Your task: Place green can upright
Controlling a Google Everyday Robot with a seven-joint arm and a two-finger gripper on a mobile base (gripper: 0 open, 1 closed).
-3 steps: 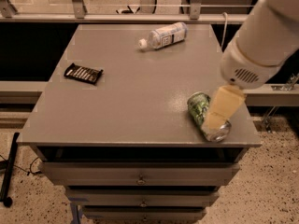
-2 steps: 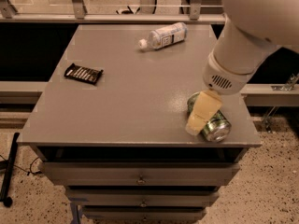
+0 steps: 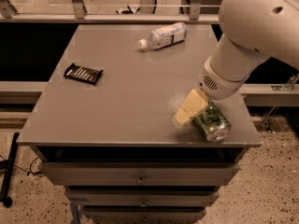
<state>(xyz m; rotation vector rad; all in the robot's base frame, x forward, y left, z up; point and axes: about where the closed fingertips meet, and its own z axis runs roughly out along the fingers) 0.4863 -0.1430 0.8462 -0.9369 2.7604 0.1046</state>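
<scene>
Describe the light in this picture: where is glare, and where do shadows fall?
In the camera view, the light is dim and warm; a faint sheen lies on the table beside the end effector, which sits low against the lying green can near the front edge; the can's silver end gleams; a shadow lies under the end effector.

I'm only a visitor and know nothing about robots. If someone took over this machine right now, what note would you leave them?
Gripper: the cream-coloured gripper is low over the grey table, right beside the can's left side; grip not confirmed.
Can: the green aluminium drink can lies on its side near the front right corner.
Done: arm brought to the can.
Left: grasp it, stand it upright, release.
Also there: clear plastic bottle lying at the back, dark snack packet on the left.
</scene>
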